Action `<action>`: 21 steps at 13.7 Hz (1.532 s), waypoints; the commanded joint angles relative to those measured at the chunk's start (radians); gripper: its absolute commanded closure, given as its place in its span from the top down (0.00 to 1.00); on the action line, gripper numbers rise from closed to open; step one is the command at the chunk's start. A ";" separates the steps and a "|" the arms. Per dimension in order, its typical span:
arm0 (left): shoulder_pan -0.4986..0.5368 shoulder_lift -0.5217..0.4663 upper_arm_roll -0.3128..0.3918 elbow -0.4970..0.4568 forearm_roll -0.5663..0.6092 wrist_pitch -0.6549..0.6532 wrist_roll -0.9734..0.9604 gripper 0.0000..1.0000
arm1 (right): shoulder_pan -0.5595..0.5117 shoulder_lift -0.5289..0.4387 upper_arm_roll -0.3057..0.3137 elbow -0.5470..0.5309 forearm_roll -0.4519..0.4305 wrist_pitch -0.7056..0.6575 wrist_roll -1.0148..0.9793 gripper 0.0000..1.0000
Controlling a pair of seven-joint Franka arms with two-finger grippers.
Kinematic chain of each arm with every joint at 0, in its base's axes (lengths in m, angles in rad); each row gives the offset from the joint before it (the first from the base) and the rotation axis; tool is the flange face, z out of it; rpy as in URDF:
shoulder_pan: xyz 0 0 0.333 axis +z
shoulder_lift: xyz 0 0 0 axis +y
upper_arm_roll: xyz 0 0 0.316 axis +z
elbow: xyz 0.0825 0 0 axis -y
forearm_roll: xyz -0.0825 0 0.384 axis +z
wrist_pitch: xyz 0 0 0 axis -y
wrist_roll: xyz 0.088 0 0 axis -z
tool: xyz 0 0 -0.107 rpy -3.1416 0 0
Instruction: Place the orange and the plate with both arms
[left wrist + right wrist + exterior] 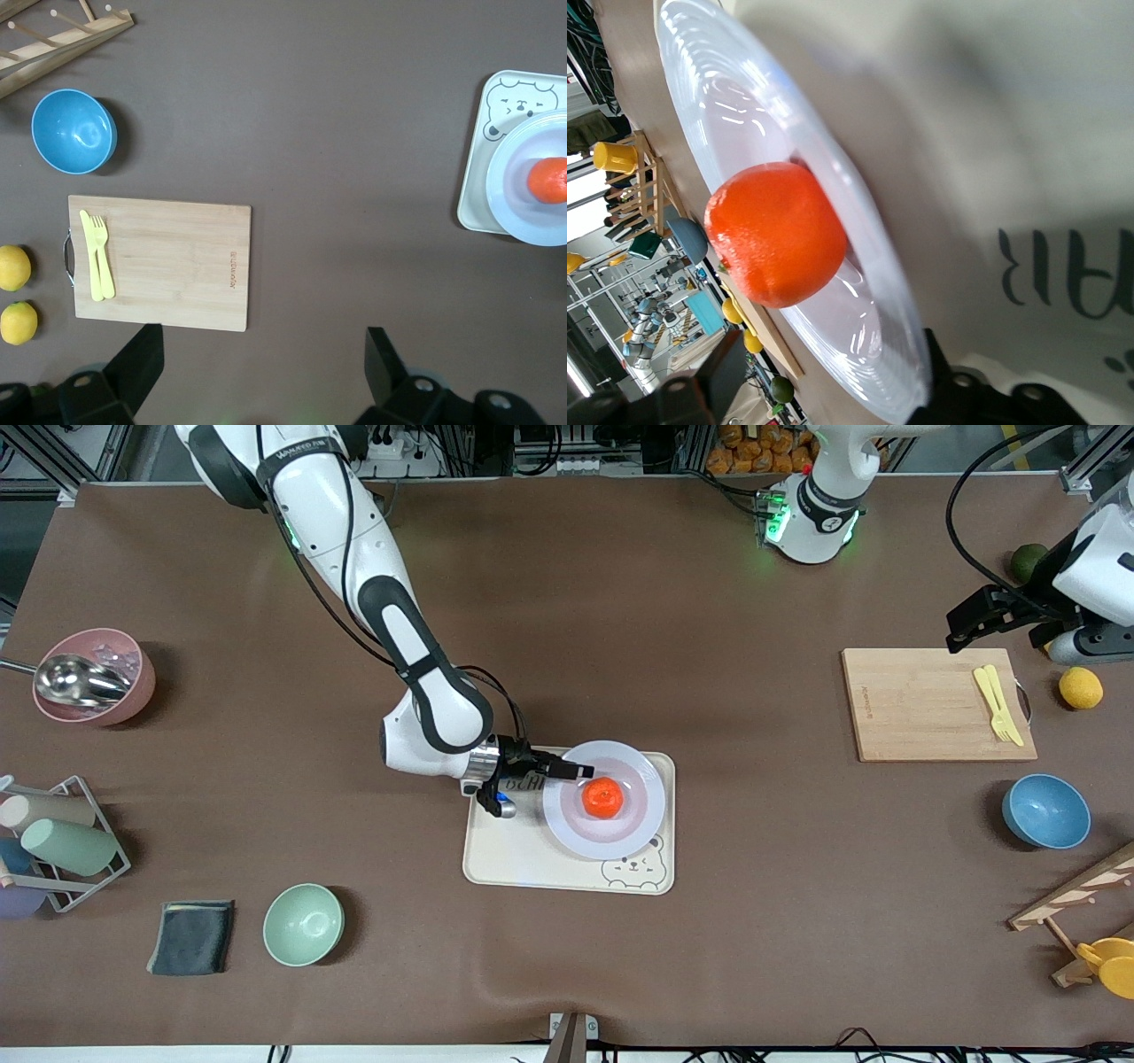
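Note:
The orange (pixel 603 797) lies in the middle of the pale plate (pixel 620 834). The plate rests on the cream bear-print tray (pixel 523 859) at mid-table. My right gripper (pixel 567 769) is low at the plate's rim, on the side toward the right arm's end. Its fingers stand apart, one on each side of the rim (pixel 824 381). The right wrist view shows the orange (pixel 775 235) and plate (pixel 744 106) close up. My left gripper (pixel 966 627) is open and empty, up over the table by the cutting board (pixel 266 345). The left wrist view shows the orange (pixel 549 180) and plate (pixel 523 208) from a distance.
A wooden cutting board (pixel 930 704) carries a yellow fork and knife. Beside it lie a lemon (pixel 1081 687) and a dark green fruit (pixel 1028 560). A blue bowl (pixel 1045 810), a green bowl (pixel 303 924), a pink bowl (pixel 93 676), a cup rack and a folded cloth stand around the edges.

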 commanded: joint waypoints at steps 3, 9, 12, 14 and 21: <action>0.005 -0.020 -0.007 -0.019 0.005 -0.007 0.017 1.00 | -0.061 -0.018 0.002 0.006 -0.130 -0.021 0.023 1.00; 0.007 -0.020 -0.005 -0.019 0.005 -0.007 0.017 1.00 | -0.111 -0.157 0.000 -0.074 -0.346 -0.025 0.026 1.00; 0.016 -0.020 -0.002 -0.018 0.005 -0.007 0.017 1.00 | -0.139 -0.281 -0.001 -0.126 -0.550 -0.060 0.026 1.00; 0.016 -0.017 0.001 -0.018 0.005 -0.007 0.010 1.00 | -0.209 -0.360 -0.003 -0.143 -0.703 -0.147 0.029 1.00; 0.021 -0.011 0.005 0.018 0.005 -0.007 0.004 1.00 | -0.452 -0.643 -0.042 -0.137 -1.228 -0.528 0.015 1.00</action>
